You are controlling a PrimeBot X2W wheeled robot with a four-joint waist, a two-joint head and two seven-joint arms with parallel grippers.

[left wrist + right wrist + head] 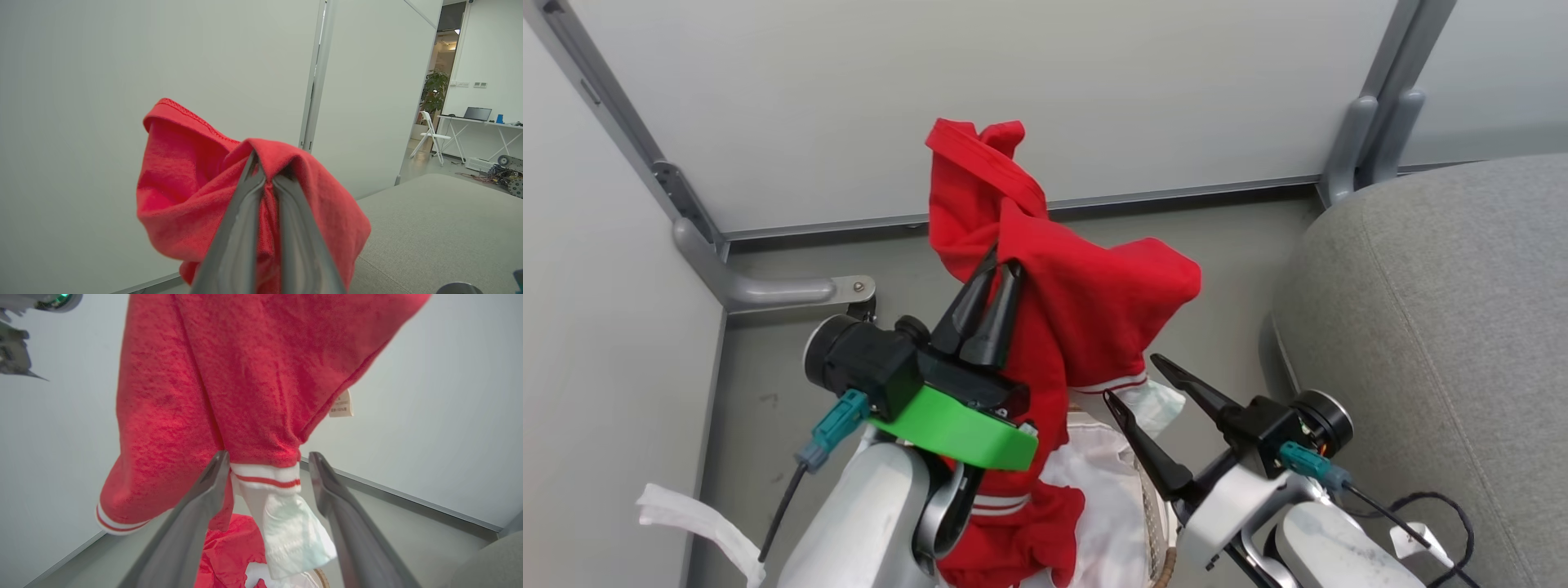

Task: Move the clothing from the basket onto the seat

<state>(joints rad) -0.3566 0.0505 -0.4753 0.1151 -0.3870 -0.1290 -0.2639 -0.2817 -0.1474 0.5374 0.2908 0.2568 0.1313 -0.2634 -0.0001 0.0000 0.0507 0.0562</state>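
Note:
My left gripper [1001, 268] is raised above the basket and shut on a fold of the red clothing [1086, 310], which hangs down from it. The left wrist view shows this gripper [265, 173] pinching the clothing [184, 204]. Lower down, my right gripper [1131, 377] is open. In the right wrist view a white cuff with a red stripe [265, 477] hangs between the open fingers [204, 502], apart from the pads. More red clothing [1021, 531] lies in the basket [1153, 510] on its white liner. The grey seat [1445, 327] is at the right.
White partition walls [931, 82] with grey metal feet [784, 290] close off the corner behind and to the left. A small label tag [341, 404] hangs from the garment. A white tag hangs from the left arm's cable at lower left. A black cable [1445, 506] loops by the right arm.

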